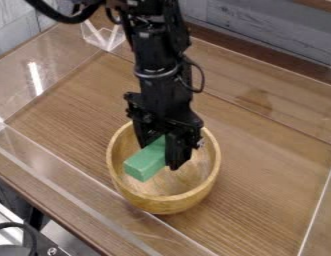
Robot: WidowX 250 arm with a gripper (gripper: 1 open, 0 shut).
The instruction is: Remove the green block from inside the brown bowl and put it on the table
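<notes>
A bright green block [145,162] hangs tilted over the hollow of the brown bowl [195,185], its upper end pinched between the black fingers of my gripper [164,148]. The gripper points straight down and is shut on the block. The block's lower left end sits near the bowl's inner wall; I cannot tell whether it touches. The round light-brown bowl rests on the wood-grain table [261,120] near its front edge. My black arm rises from the gripper toward the top of the camera view.
Clear acrylic walls [48,150] run along the table's left and front sides, close to the bowl. Bare tabletop stretches to the right of and behind the bowl. A grey backdrop lies beyond the far edge.
</notes>
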